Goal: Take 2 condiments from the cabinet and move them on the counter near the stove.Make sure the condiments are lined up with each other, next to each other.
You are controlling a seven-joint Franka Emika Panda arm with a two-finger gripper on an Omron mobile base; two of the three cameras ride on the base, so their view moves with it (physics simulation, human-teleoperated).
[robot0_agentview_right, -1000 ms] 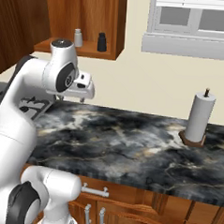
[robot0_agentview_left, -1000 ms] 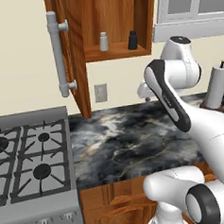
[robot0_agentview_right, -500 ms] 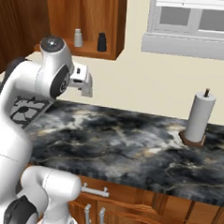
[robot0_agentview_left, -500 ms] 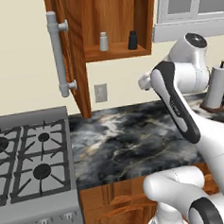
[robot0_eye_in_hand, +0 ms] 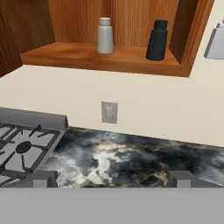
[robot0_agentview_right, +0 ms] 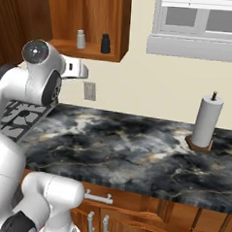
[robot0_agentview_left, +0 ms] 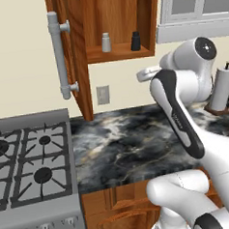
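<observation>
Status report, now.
Gripper open, empty, below the cabinet. Silver shaker and black shaker upright on its shelf. Door open, path clear.

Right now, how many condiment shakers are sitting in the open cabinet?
2. The silver shaker stands on the cabinet shelf toward the stove side; the black shaker stands apart from it, nearer the cabinet's far wall. No others show, though the upper shelf space is out of view.
</observation>
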